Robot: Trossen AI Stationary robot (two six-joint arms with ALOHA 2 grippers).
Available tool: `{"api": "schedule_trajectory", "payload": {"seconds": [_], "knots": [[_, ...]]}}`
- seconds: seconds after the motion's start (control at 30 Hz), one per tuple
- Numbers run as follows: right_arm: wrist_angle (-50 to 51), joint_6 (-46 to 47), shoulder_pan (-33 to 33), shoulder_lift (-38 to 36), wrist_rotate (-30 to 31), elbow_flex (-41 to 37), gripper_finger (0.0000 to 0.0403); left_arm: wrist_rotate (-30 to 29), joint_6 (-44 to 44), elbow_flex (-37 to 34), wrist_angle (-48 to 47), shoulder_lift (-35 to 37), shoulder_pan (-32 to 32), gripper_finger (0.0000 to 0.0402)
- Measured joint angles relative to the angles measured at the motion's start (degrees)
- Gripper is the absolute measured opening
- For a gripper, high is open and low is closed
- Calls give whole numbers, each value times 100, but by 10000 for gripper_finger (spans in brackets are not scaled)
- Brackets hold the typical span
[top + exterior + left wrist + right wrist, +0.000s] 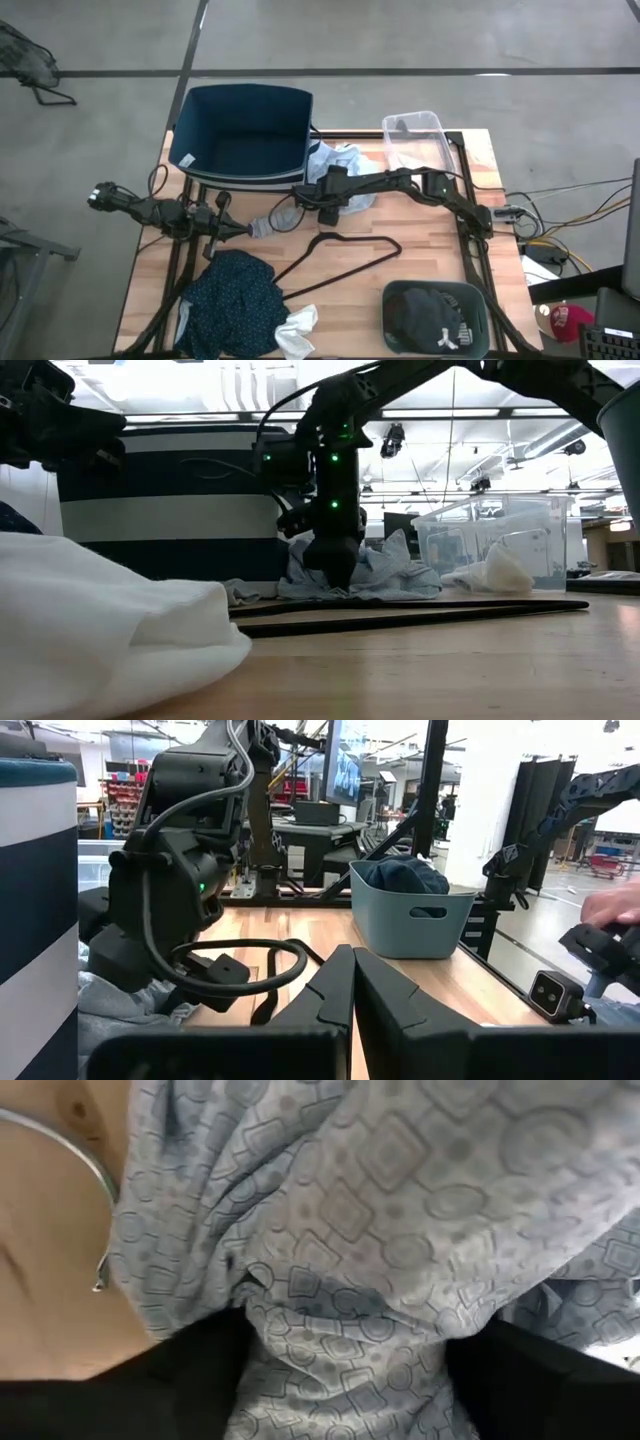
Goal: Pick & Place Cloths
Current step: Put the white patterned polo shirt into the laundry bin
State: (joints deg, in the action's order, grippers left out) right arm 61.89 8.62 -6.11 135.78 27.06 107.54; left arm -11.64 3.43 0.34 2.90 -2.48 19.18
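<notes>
Grey tub [437,318] w/ black cloths [432,312], navy bin [245,132]

The wooden counter [420,250] carries a big navy bin [245,135] at the back, with a clear plastic tub [415,140] beside it. A pale blue shirt [335,165] lies crumpled between them. Nearer the front lie a black wire hanger [350,255], a dark teal dotted garment [230,305], a white cloth [297,333] and a grey-green basket [437,318] of dark clothes.
</notes>
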Motion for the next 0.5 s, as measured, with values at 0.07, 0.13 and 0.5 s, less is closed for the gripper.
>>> {"api": "schedule_trajectory", "payload": {"seconds": [0.07,0.13,0.5], "knots": [[5,27,2,7,-112,-21,253,0,1,0,0,0,0,10],[-15,68,-1,10,-366,-26,191,0,-1,0,0,0,0,10],[-13,178,147,-152,-559,-23,28,0,0,0,0,0,-7,10]]}}
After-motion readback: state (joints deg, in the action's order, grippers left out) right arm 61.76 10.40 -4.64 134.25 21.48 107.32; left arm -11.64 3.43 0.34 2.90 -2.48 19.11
